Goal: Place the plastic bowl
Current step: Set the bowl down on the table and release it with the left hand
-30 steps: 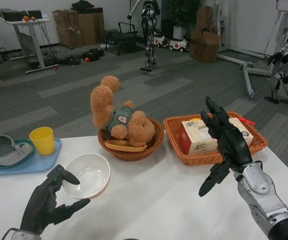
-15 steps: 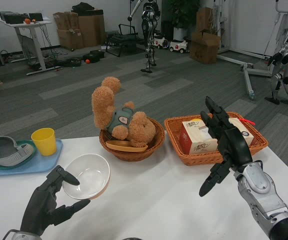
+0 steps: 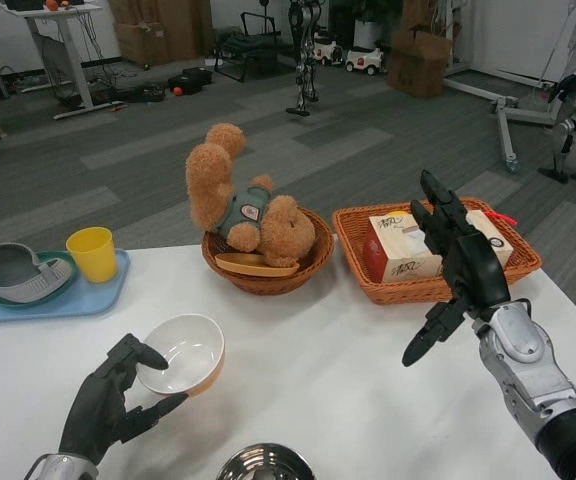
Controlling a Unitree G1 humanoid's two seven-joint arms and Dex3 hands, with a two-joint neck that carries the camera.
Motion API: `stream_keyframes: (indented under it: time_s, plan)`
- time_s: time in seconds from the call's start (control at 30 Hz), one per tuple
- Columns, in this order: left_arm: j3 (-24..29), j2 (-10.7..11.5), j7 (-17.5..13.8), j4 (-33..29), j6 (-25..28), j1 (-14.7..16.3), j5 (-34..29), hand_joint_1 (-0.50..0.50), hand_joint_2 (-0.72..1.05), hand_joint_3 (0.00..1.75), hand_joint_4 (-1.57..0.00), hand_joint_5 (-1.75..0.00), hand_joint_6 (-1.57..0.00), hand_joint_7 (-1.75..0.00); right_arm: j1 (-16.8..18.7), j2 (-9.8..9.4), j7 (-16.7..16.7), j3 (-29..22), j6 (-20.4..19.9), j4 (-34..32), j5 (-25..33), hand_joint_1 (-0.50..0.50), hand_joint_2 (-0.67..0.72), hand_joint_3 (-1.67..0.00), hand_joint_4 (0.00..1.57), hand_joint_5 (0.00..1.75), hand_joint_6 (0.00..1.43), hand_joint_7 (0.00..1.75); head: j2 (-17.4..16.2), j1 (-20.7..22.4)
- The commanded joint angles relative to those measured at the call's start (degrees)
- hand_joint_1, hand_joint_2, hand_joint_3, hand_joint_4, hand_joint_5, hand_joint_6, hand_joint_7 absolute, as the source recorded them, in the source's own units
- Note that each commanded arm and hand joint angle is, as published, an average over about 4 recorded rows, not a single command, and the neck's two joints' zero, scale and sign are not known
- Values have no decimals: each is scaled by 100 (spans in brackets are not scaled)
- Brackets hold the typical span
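The plastic bowl [image 3: 186, 350], white inside and tan outside, is low over the near left of the white table [image 3: 318, 350]. My left hand [image 3: 116, 402] grips its near-left rim, fingers over the edge and thumb underneath. Whether the bowl's base touches the table is unclear. My right hand [image 3: 458, 275] is raised over the table's right side, open with fingers spread and holding nothing, just in front of the tissue basket.
A round wicker basket [image 3: 265, 272] with a teddy bear [image 3: 243, 210] stands at the back centre. A rectangular wicker basket [image 3: 435, 280] holds a tissue box [image 3: 400, 256]. A blue tray [image 3: 48, 298] at far left carries a yellow cup [image 3: 96, 253] and a grey dish [image 3: 16, 273]. A metal bowl [image 3: 265, 466] sits at the near edge.
The camera has dipped, so the scene sits higher and a metal bowl now shows at the bottom. The left hand and bowl have come slightly nearer. The right hand has barely moved.
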Motion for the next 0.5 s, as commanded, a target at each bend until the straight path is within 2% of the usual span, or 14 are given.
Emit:
stream_keyframes:
  time_s: [0.03, 0.13, 0.2, 0.33, 0.5]
  plan:
    - [42, 156, 251, 460, 19, -159, 192, -50, 105, 17, -1, -175, -49, -168, -51, 25, -22, 64, -31, 57, 100, -46, 47, 0, 0, 0, 0, 0, -152, 148]
    - [42, 315, 626, 809, 190, -304, 638, -50, 105, 17, -4, -175, -60, -168, -71, 25, -27, 83, -31, 61, 111, -46, 47, 0, 0, 0, 0, 0, -380, 347]
    - [40, 409, 892, 925, 474, -379, 1003, -50, 105, 17, -6, -175, -73, -168, -73, 32, -24, 81, -31, 44, 124, -46, 47, 0, 0, 0, 0, 0, -458, 421]
    - [34, 438, 1068, 936, 823, -440, 1277, -50, 105, 15, -7, -175, -88, -161, -71, 62, -18, 48, -31, -16, 133, -46, 47, 0, 0, 0, 0, 0, -633, 535]
    - [27, 460, 1204, 939, 1034, -447, 1457, -50, 105, 9, -7, -175, -91, -161, -34, 113, -18, -13, -31, -64, 133, -46, 47, 0, 0, 0, 0, 0, -752, 602]
